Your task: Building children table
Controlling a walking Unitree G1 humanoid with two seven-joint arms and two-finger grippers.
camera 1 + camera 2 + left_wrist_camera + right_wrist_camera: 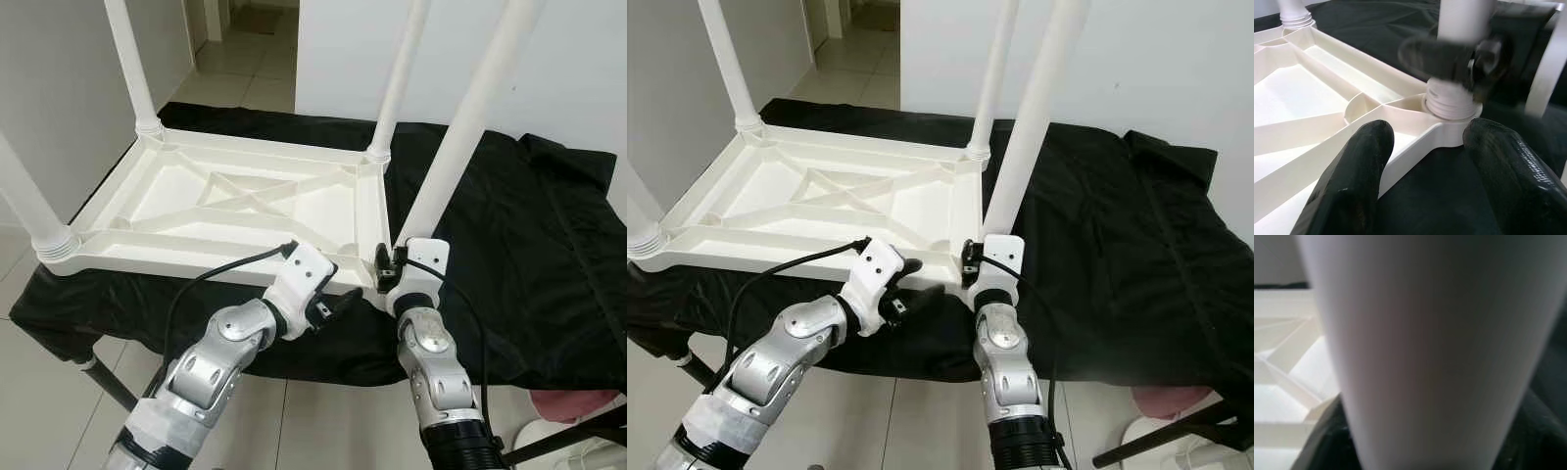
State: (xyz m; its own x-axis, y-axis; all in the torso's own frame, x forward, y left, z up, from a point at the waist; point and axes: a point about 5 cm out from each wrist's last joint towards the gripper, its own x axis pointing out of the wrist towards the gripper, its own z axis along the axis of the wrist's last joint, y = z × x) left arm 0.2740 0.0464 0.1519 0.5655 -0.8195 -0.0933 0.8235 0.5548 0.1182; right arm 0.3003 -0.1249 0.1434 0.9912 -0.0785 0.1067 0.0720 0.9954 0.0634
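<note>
An upside-down white plastic table point(196, 257) lies on a black cloth. Legs stand in its far left point(132, 69), far right point(397, 88) and near left point(29, 211) corners. The near right leg point(470, 117) leans up from the near right corner, its threaded base point(1452, 100) in the socket. My right gripper point(387, 262) is shut on this leg just above the base, and the leg point(1435, 352) looms close in the right wrist view. My left gripper point(338, 304) is open just in front of that same corner, fingers point(1359, 171) apart with nothing between them.
The black cloth point(529, 225) covers a low platform and hangs over its front edge. Tiled floor lies below, with a black frame leg point(108, 382) at the left and a pink object point(573, 403) at the lower right. White walls stand behind.
</note>
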